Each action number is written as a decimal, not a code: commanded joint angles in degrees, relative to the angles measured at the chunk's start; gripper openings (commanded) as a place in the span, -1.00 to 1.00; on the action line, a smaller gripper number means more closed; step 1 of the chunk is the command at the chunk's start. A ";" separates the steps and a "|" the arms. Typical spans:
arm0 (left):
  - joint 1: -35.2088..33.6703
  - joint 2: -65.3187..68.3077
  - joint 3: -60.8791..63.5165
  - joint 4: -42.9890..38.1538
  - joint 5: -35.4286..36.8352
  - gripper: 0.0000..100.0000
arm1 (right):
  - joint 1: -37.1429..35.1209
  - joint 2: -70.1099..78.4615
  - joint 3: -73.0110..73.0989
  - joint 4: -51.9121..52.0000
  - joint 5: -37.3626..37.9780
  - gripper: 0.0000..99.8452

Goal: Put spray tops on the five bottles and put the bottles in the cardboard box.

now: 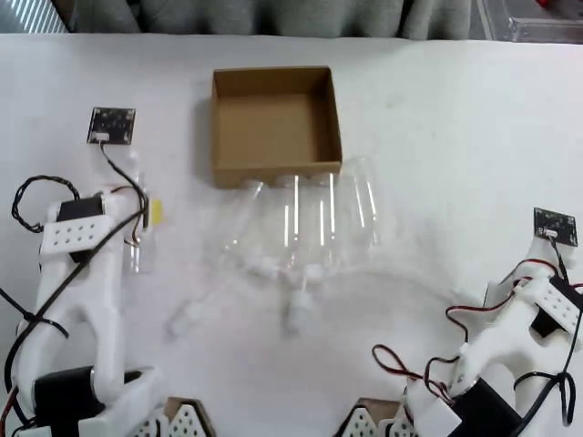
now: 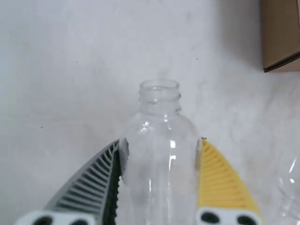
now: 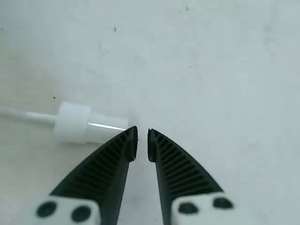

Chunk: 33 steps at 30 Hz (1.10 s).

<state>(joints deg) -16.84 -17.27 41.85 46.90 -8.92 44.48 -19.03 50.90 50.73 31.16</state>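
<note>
— One bottle [image 2: 159, 154] is in the left gripper [image 2: 160, 144], correct?

— Yes. Its jaws, one grey and one yellow, are clamped on the clear body from both sides. The threaded neck points away from the wrist and stands open.

— Where does that sit on the bench [image 1: 455, 137]?

— From the high view, left of the cardboard box [image 1: 273, 123] and apart from it. The left wrist view shows a corner of the box off to one side. I cannot tell whether the held bottle touches the bench.

— And the others?

— A cluster of clear bottles [image 1: 310, 218] lies side by side on the bench, up against the near wall of the box. They are too transparent for a sure count. The box is open at the top.

— Any tops nearby?

— Several white spray tops [image 1: 296, 309] lie on the robot's side of that cluster. Whether any is seated on a neck, I cannot tell.

— What about the right gripper [image 3: 142, 138]?

— Its black jaws are nearly together, a thin slit between the tips and nothing in it. They hang just over the bench. A lone spray top [image 3: 77, 123] lies on its side just beside the tips, its thin tube pointing away from them. I cannot say whether a tip touches it.
</note>
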 commanded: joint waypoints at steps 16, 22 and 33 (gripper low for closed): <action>-0.57 -2.77 -0.62 -1.14 0.18 -0.96 | -0.66 -1.45 0.26 1.98 -2.90 -0.97; -0.57 -2.77 -0.62 -1.14 0.18 -0.96 | -3.30 2.59 -1.14 -1.80 -7.65 -0.97; -0.57 -2.77 -0.62 -1.14 0.18 -0.96 | -6.55 20.44 -19.78 -0.66 -13.98 -0.97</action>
<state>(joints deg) -16.84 -17.27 41.85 46.90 -8.92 39.47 -0.66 38.15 48.88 19.21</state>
